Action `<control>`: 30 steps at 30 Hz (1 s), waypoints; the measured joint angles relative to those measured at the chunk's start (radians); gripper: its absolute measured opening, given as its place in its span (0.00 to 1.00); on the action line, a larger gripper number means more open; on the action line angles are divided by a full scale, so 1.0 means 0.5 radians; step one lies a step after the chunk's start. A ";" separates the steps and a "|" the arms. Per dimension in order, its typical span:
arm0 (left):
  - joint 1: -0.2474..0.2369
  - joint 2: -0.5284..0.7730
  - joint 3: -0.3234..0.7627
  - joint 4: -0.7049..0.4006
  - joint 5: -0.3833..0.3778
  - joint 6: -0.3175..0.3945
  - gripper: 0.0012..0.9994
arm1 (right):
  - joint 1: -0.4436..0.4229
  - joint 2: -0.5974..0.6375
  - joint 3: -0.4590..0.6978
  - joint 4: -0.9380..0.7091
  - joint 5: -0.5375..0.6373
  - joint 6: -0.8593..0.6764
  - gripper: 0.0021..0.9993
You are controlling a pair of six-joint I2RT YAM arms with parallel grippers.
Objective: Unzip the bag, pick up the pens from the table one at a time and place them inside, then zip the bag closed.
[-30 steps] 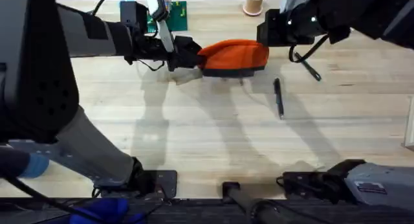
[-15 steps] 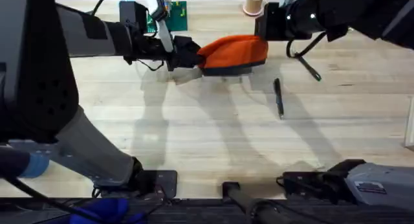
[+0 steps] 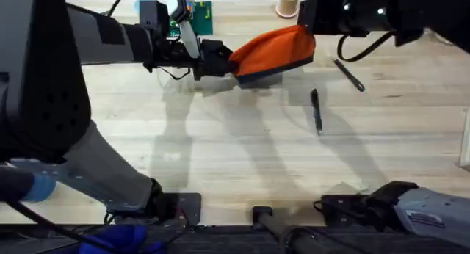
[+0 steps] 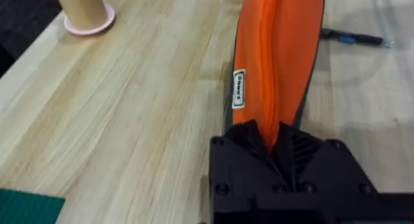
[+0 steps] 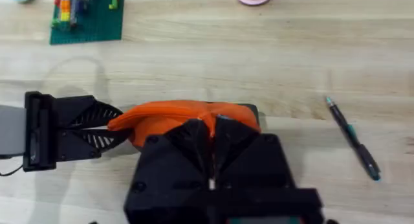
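From overhead I see the bag (image 3: 273,50) stretched between my two grippers at the far middle of the table (image 3: 235,151), its right end lifted higher than its left. My left gripper (image 3: 220,61) is clenched on the bag's left end; my right gripper (image 3: 312,19) sits at the raised right end.

My left wrist view adds what overhead hides: the zipper seam runs straight away from the fingers (image 4: 249,136), which pinch the orange fabric, and a small white label (image 4: 239,89) shows on the bag's side. In my right wrist view, those fingers (image 5: 187,136) are closed tight on the top edge of the bag (image 5: 168,114), with the left gripper (image 5: 97,127) gripping the opposite end.

Two pens lie on bare wood to the right of the bag, apart from each other: one (image 3: 316,111) nearer me, one (image 3: 349,75) farther off and angled.

A tan cup (image 3: 288,3) and a green plate with small bricks (image 3: 192,15) stand near the far edge, behind the bag. The near half of the table is open plank.
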State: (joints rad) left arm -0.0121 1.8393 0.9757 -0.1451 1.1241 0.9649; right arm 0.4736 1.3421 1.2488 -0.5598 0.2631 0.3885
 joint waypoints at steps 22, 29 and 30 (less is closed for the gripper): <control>0.020 0.001 0.007 -0.045 -0.110 0.002 0.04 | -0.033 -0.210 0.156 0.116 0.281 0.000 1.00; 0.020 0.001 0.007 -0.045 -0.110 0.001 0.04 | -0.033 -0.210 0.156 0.092 0.281 0.000 1.00; 0.020 0.001 0.007 -0.044 -0.110 0.002 0.04 | -0.033 -0.210 0.157 0.076 0.281 0.000 1.00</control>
State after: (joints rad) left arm -0.0021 1.8397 0.9791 -0.1673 1.0691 0.9657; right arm 0.4572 1.2373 1.3273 -0.5220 0.4038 0.3885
